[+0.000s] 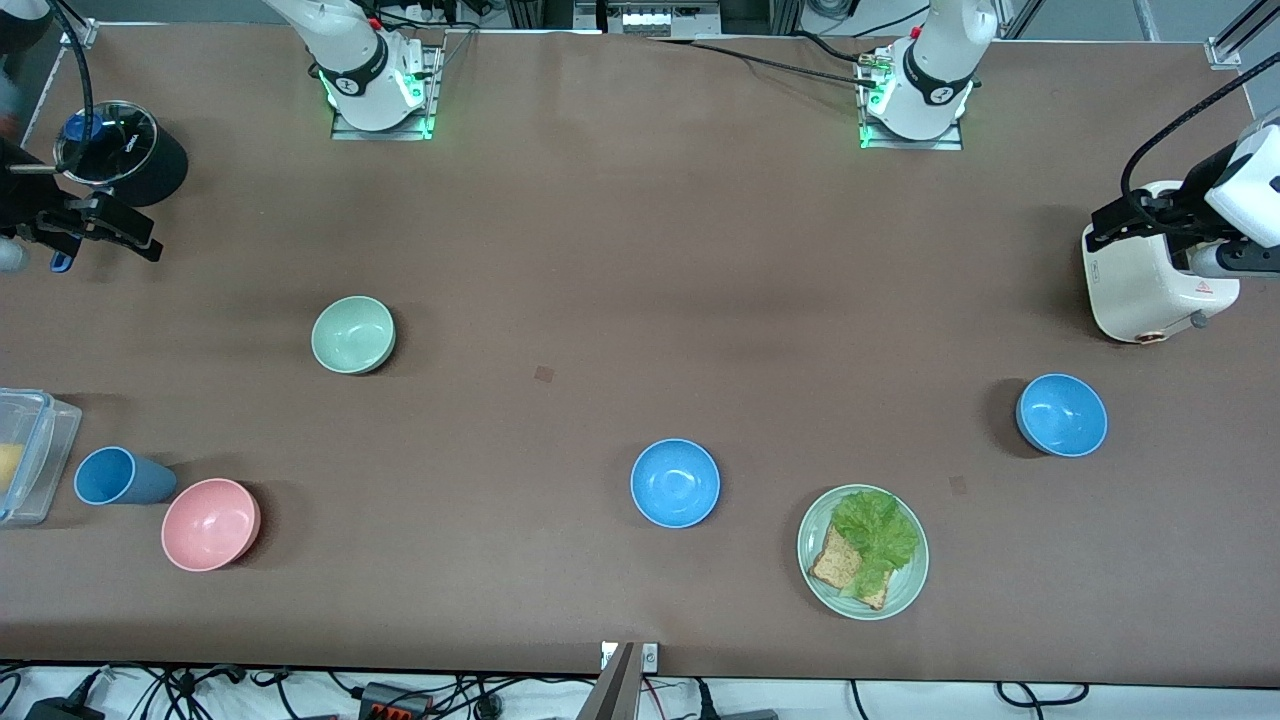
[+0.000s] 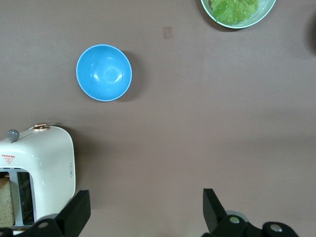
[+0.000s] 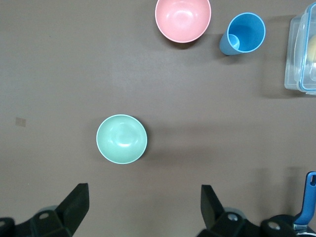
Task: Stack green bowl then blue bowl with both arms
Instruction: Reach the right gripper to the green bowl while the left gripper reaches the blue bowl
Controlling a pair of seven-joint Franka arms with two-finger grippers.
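Observation:
The pale green bowl (image 1: pixel 353 335) sits upright and empty toward the right arm's end of the table; it also shows in the right wrist view (image 3: pixel 121 138). One blue bowl (image 1: pixel 675 483) sits near the table's middle, close to the front camera. A second blue bowl (image 1: pixel 1062 414) sits toward the left arm's end and shows in the left wrist view (image 2: pixel 104 72). My right gripper (image 1: pixel 115 228) hangs open and empty over the table's right-arm end (image 3: pixel 143 205), apart from the green bowl. My left gripper (image 1: pixel 1130 215) hangs open and empty by the toaster (image 2: pixel 143 212), apart from the second blue bowl.
A white toaster (image 1: pixel 1150 275) stands under the left gripper. A green plate (image 1: pixel 905 590) with lettuce and bread lies beside the middle blue bowl. A pink bowl (image 1: pixel 211 524), a blue cup (image 1: pixel 120 476) and a clear box (image 1: pixel 30 455) sit at the right arm's end. A black pot (image 1: pixel 125 155) stands near the right gripper.

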